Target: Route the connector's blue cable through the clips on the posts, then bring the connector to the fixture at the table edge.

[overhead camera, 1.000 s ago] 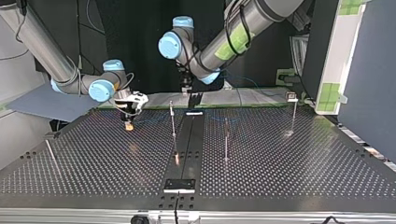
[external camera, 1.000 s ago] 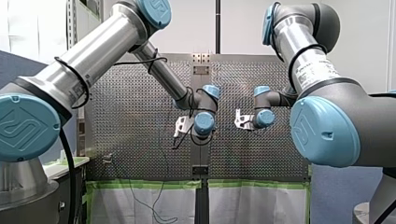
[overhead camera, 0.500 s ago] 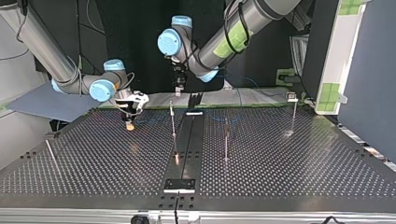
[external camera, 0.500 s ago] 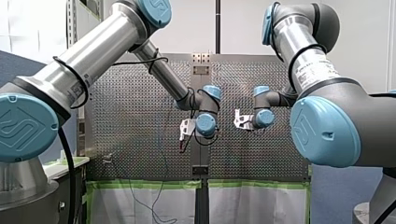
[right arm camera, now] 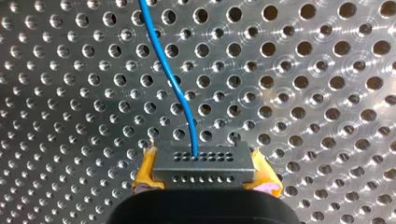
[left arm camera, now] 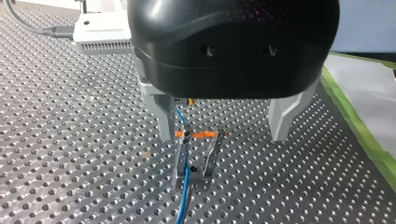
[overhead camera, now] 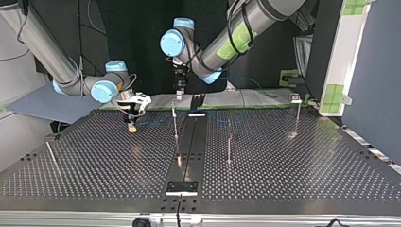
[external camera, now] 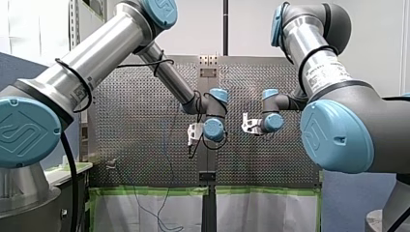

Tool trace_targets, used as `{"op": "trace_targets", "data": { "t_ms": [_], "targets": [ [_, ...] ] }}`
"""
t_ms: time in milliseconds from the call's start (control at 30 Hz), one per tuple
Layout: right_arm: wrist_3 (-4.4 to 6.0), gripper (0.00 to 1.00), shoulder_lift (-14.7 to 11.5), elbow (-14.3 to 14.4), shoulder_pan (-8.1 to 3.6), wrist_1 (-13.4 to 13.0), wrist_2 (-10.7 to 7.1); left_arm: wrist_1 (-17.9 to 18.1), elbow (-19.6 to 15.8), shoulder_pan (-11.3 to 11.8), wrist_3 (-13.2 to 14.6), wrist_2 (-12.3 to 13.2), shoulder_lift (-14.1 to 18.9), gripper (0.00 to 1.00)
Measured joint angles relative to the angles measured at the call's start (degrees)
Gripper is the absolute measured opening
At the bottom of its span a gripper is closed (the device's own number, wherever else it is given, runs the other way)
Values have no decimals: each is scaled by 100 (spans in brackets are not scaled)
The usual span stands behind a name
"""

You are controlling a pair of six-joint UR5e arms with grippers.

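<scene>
My right gripper [right arm camera: 205,179] is shut on the grey connector [right arm camera: 203,163], which sits between its yellow pads just above the perforated table. The blue cable [right arm camera: 170,79] leaves the connector's face and runs away over the holes. In the top view my right gripper [overhead camera: 131,124] hangs low at the left. My left gripper [left arm camera: 224,137] is open over a metal clip [left arm camera: 194,158] on a post; the blue cable [left arm camera: 186,186] passes through that clip, close to one grey finger [left arm camera: 163,119]. In the top view my left gripper [overhead camera: 179,90] hovers above the post [overhead camera: 175,120] beside the centre strip.
More thin posts stand on the plate [overhead camera: 229,142], [overhead camera: 298,116], [overhead camera: 51,156]. A black strip [overhead camera: 189,142] runs down the middle to a black bracket [overhead camera: 181,187] at the near edge. Green tape [external camera: 154,191] lines the table's edge in the front view.
My left gripper has shifted leftward in the top view, from beside the centre strip to over the post with the clip. My right gripper has stayed put with the connector.
</scene>
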Motion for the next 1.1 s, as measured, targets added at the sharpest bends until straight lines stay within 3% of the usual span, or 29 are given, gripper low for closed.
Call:
{"op": "trace_targets", "data": {
  "t_ms": [567, 733, 1100],
  "targets": [
    [0, 0, 0, 4, 5, 71, 0, 2, -38, -27, -220, -49, 39, 100],
    [0, 0, 0, 4, 5, 109, 0, 192, -257, -155, -201, -212, 258, 100],
    [14, 0, 0, 6, 7, 238, 14, 753, -825, -301, -438, -169, 825, 100]
  ]
}}
